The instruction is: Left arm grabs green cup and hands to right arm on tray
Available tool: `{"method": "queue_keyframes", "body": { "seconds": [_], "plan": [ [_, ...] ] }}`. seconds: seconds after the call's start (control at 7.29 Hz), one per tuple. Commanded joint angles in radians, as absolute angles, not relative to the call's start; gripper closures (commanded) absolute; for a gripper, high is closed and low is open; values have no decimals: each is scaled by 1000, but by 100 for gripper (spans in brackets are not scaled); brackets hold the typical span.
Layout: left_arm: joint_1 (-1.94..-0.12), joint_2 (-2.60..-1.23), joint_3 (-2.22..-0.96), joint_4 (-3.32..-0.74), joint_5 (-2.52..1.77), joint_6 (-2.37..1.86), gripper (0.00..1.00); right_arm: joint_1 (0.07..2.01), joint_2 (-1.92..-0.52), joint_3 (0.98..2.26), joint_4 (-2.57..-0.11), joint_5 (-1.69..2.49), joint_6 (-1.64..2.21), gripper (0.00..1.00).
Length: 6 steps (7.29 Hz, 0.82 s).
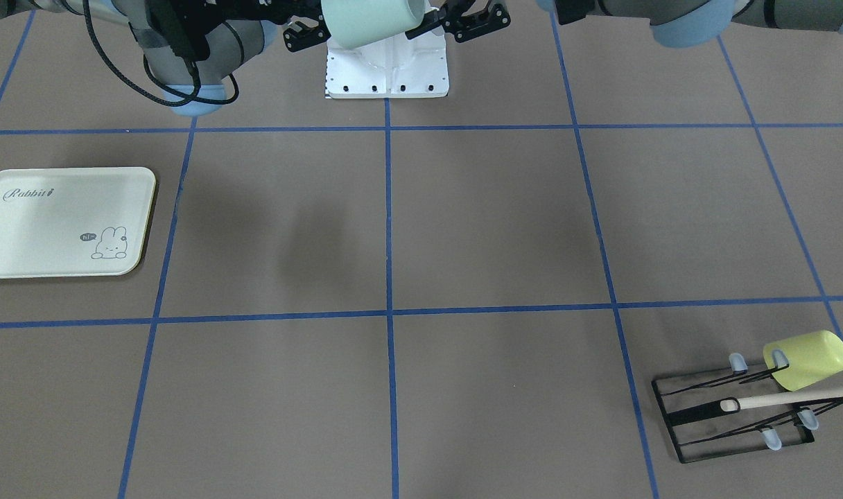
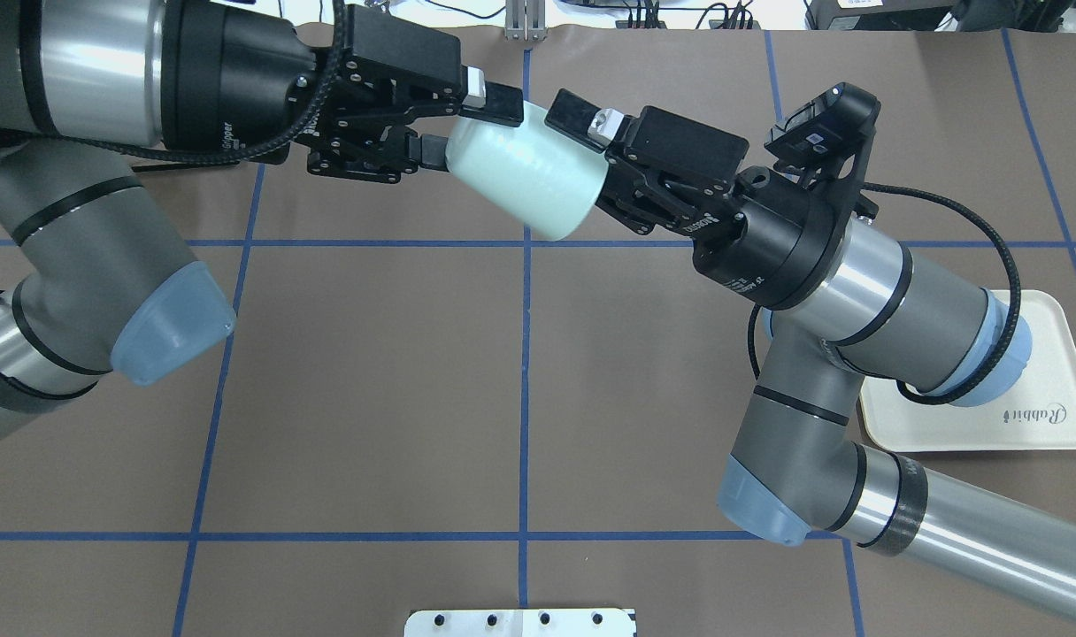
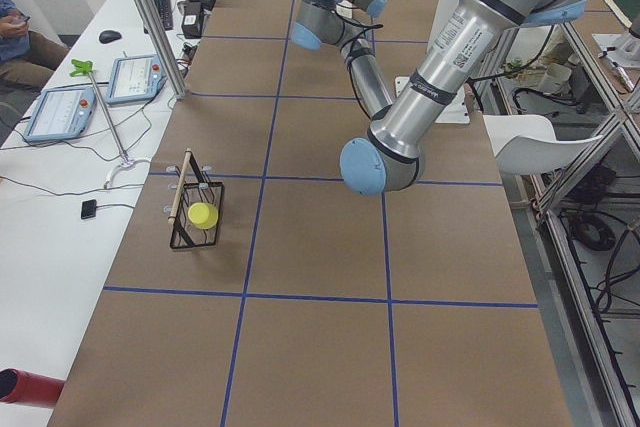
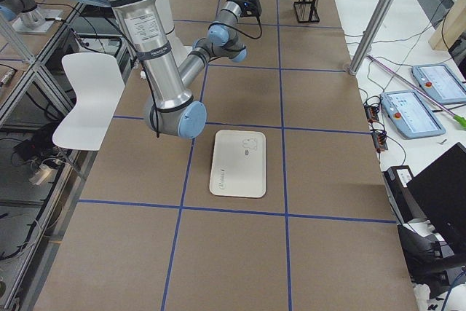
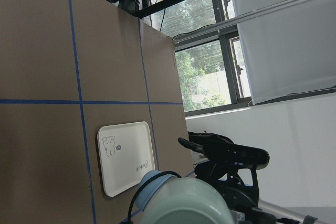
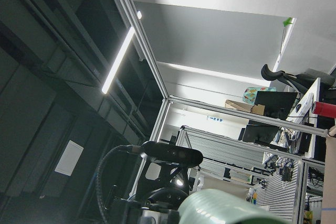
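The green cup [image 2: 525, 172] is held in the air on its side between the two arms, over the far middle of the table; it also shows in the front view [image 1: 369, 21]. My left gripper [image 2: 463, 124] is opening at the cup's narrow base. My right gripper [image 2: 582, 150] straddles its wide rim end: one finger [image 2: 573, 111] lies along the cup's wall and the other is hidden behind the cup, so I cannot tell whether it grips. The tray [image 1: 61, 222] lies flat with nothing on it on the robot's right side, partly under the right arm [image 2: 1056, 389].
A black wire rack [image 1: 733, 409] with a yellow-green cup [image 1: 806, 359] and a wooden stick [image 1: 796, 396] stands on the robot's far left. A white base plate [image 1: 387, 66] lies at the table edge nearest the robot. Blue tape lines cross the brown table.
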State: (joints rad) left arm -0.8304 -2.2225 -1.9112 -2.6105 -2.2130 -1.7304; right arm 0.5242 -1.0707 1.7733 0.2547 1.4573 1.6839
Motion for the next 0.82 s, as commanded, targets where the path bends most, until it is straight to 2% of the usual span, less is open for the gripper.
{"method": "queue_keyframes", "body": {
  "seconds": [0.0,0.69],
  "plan": [
    [-830,-2223,-1904,-2606,-2214,-1703,0,522,-1071,1776,255,1457,1709,100],
    [-851,-2221,-1902,-2602,-2212,-1700,0,544,-1132,1784,236,1459,1786,100]
  ]
}}
